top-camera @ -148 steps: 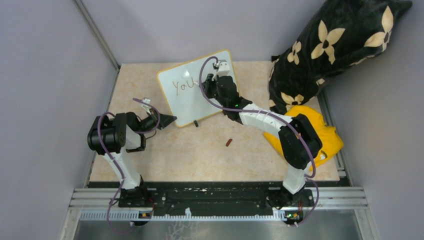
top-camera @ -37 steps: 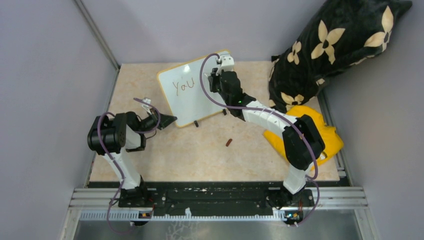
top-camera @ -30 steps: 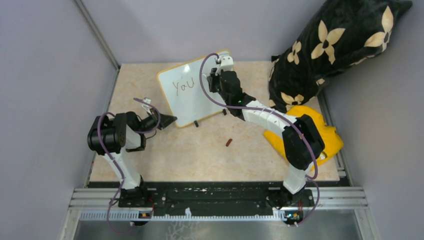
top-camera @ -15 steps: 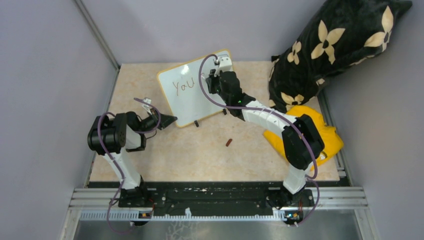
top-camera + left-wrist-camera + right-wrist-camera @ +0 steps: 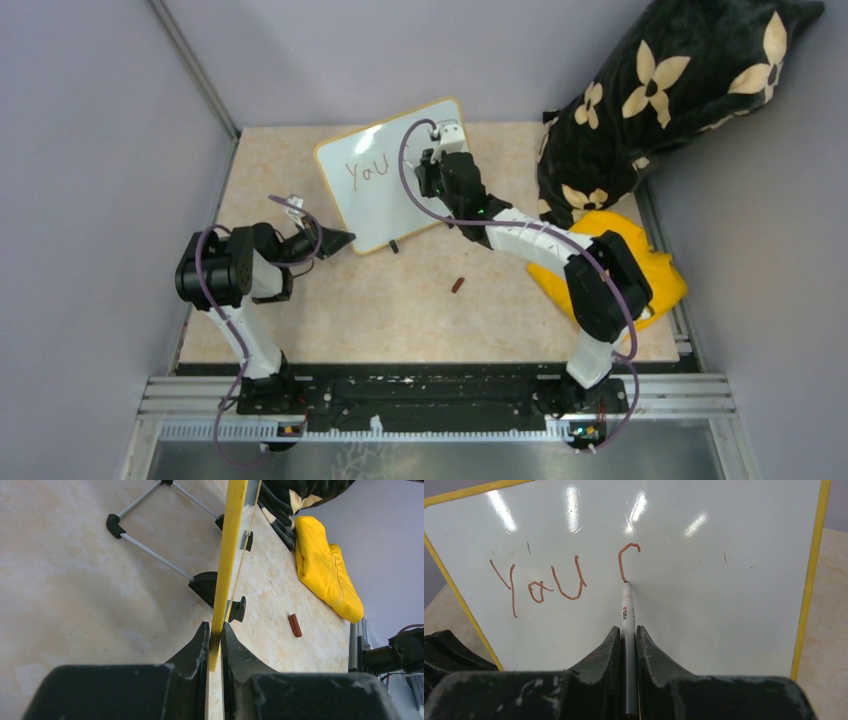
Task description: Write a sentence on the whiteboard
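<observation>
Whiteboard: propped at far table centre, frame corner pinched in left gripper.
Sentence: "YoU" plus 1 unfinished curve.
Marker: clamped in right gripper, tip touching board.
Advice: light even pressure, curl stroke rightward, brace board firmly.

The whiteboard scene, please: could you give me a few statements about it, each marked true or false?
The left pincer clamps the yellow edge of the whiteboard. True.
The right pincer holds a marker with its tip on the board. True.
The writing reads "you can do this" in full. False: only "You" and a started "c" show.
The small brown piece lies on the yellow cloth. False: it lies on the tabletop, apart from the cloth.
</observation>
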You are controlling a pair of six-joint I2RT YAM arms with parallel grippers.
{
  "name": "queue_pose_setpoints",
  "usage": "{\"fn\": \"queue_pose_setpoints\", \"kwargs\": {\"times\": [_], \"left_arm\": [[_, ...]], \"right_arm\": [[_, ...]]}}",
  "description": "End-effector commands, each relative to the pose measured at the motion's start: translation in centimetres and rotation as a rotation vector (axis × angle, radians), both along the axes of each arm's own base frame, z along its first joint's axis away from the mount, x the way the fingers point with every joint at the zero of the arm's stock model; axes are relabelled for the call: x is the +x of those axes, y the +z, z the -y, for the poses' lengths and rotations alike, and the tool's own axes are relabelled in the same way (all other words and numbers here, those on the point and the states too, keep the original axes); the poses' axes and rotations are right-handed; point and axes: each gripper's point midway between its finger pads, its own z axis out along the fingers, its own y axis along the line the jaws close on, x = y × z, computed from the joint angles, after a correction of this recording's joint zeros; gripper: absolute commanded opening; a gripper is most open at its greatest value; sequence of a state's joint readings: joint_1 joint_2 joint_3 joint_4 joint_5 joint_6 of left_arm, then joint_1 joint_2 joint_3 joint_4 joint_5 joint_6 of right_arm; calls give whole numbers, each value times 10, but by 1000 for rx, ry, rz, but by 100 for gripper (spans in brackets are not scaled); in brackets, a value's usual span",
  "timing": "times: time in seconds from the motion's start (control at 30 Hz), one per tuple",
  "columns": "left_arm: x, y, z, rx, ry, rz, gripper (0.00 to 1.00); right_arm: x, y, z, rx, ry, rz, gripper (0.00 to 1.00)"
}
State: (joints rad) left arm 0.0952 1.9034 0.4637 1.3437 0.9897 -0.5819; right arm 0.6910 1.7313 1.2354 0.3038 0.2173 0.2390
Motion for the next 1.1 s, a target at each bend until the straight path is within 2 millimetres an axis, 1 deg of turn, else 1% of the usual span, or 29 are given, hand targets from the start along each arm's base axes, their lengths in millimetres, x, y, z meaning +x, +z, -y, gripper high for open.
{"fn": "queue_pose_setpoints", "kwargs": {"times": [0.0, 0.2, 0.4, 0.6, 0.67, 0.73, 0.87, 1.07], "left_arm": [[1, 0, 1, 6, -1, -7, 0], [1, 0, 1, 7, -4, -7, 0], [1, 0, 1, 6, -4, -9, 0], [1, -1, 2, 6, -6, -11, 0], [1, 0, 1, 7, -5, -10, 0], [1, -1, 2, 7, -5, -10, 0], [1, 0, 2, 8, -5, -8, 0], [2, 0, 2, 8, -7, -7, 0]], "right_arm": [[-3, 20, 13, 20, -49, 36, 0], [1, 22, 25, 23, -97, 40, 0], [6, 26, 29, 37, -111, 42, 0], [-7, 56, 35, 140, -95, 121, 0], [-8, 64, 37, 158, -97, 129, 0], [-5, 67, 38, 177, -93, 118, 0], [3, 69, 38, 185, -90, 109, 0], [8, 67, 29, 188, -65, 96, 0]]}}
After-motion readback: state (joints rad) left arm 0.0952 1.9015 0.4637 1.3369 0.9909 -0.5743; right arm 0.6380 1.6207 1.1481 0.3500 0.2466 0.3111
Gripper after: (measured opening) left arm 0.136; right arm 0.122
